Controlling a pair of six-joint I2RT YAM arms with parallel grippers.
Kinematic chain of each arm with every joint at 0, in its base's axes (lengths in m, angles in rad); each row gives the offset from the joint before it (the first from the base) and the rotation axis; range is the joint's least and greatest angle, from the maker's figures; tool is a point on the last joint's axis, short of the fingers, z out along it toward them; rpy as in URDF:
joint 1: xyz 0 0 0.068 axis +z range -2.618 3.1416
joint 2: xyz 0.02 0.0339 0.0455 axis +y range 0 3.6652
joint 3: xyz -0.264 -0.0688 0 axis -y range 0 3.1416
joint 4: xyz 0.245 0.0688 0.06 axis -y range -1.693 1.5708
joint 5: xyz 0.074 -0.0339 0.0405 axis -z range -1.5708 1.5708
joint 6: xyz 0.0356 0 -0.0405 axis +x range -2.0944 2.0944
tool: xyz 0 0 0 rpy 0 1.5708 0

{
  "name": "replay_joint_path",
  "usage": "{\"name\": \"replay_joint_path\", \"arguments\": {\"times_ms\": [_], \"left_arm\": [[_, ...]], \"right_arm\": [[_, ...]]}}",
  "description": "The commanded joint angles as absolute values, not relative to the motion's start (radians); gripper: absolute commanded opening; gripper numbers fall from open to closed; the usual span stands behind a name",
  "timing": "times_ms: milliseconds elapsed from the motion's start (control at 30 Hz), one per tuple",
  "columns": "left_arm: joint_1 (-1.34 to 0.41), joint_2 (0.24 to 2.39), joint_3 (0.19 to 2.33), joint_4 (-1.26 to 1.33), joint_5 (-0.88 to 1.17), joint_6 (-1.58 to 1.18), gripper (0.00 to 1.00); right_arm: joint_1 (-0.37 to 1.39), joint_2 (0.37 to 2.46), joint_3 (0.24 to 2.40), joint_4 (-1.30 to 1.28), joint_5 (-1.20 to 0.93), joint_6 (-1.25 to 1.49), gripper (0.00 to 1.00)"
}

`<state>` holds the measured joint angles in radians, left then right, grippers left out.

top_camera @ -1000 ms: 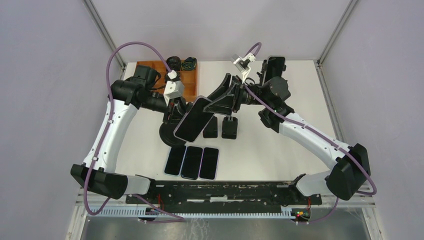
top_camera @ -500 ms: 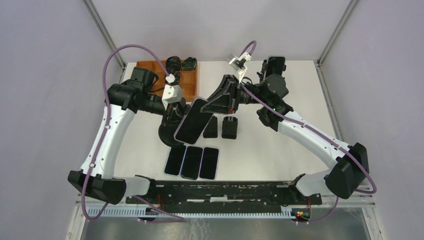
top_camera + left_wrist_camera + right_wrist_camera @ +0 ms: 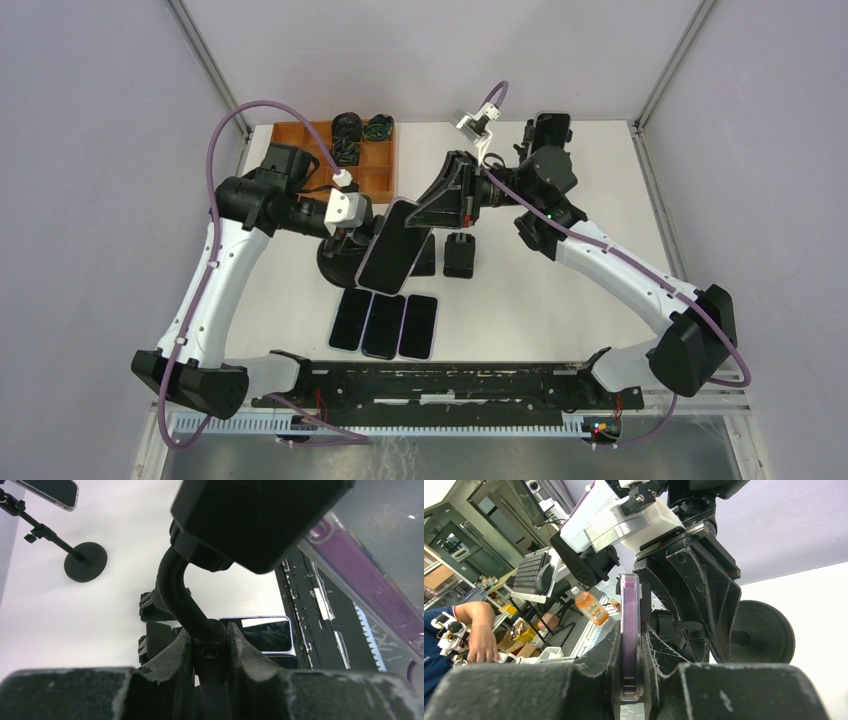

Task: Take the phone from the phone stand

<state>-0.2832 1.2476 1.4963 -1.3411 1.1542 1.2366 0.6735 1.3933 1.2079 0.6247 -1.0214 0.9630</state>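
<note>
Lilac walls [image 3: 90, 150], white table [image 3: 520, 300], metal posts [image 3: 205, 60]

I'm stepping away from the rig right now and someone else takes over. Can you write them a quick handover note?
Left end effector: shut on the neck of the phone stand, bracing it.
Right end effector: shut on the edge of the phone, the one in the purple case.
Done: both grips are made.
Unclear: whether the phone is free of the cradle.
Left: pull the phone clear and set it on the table, perhaps by the three phones lying near the front.
</note>
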Motion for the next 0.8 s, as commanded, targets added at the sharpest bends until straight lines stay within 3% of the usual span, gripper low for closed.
{"name": "replay_joint_path", "arguments": {"times_ms": [0,767], "left_arm": [[-0.290,1.200,1.487,-1.446,1.126,1.350,0.02],[-0.290,1.177,1.415,-1.401,1.094,1.331,0.02]], "right_arm": [[0.585,1.327,1.237,0.816,-0.881,0.981,0.00],[0.552,1.238,1.170,0.868,-0.874,1.003,0.00]]}}
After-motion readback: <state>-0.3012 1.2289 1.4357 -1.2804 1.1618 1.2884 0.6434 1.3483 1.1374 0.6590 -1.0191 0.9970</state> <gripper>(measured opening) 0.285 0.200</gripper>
